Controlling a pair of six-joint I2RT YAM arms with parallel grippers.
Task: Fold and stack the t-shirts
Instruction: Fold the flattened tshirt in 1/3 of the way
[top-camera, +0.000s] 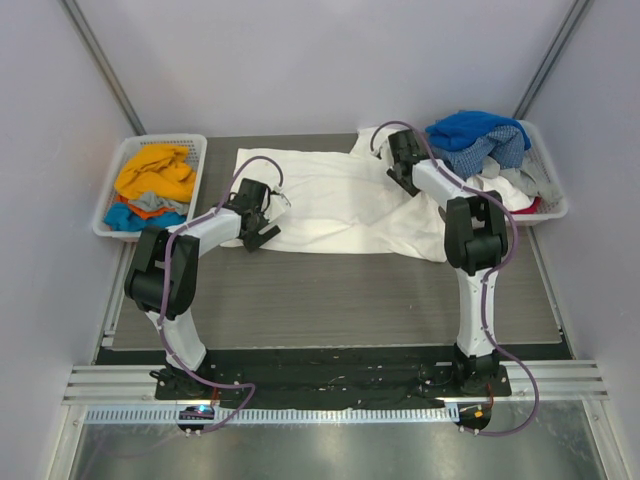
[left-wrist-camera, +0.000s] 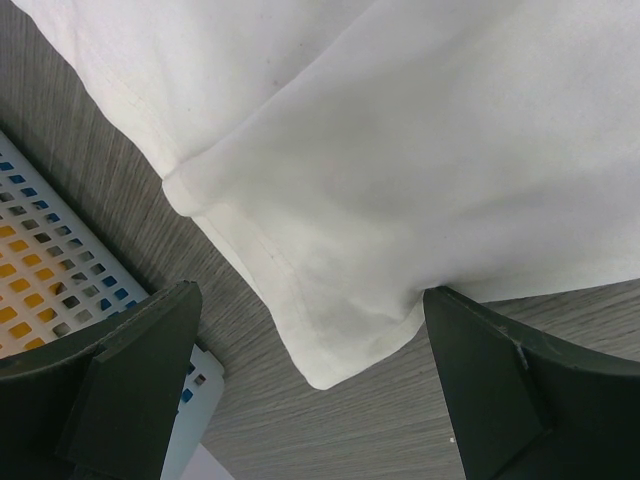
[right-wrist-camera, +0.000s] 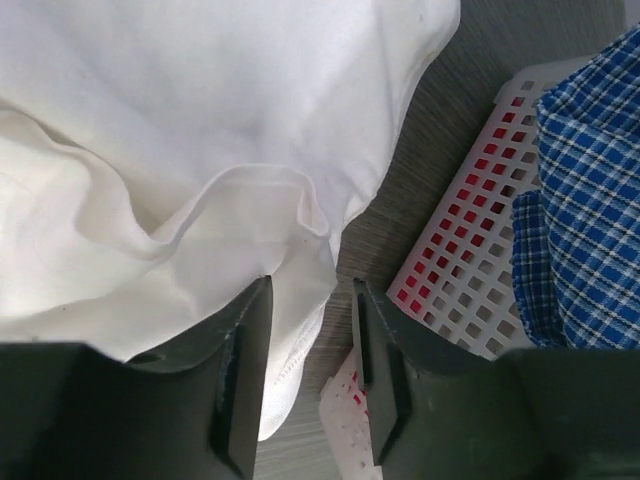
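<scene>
left pincer (top-camera: 265, 225) hangs over the near-left corner of the white shirt (top-camera: 330, 205). right pincer (top-camera: 403, 172) is over its bunched far-right end, beside the right basket (top-camera: 555, 200). the shirt lies spread across the far half of the table (top-camera: 330, 300), not yet folded.

left wrist: jaws spread wide, holding nothing. a hemmed corner of the shirt (left-wrist-camera: 330, 340) lies flat between them.

right wrist: jaws part open. a rumpled fold of the shirt (right-wrist-camera: 290, 240) sits loose in the gap with bare table beside it, so nothing looks pinched. a checked shirt (right-wrist-camera: 590, 180) lies in the basket.

the cloth looks light and limp and will likely sag and crease. it is best pinched at hems or corners, both ends together.
</scene>
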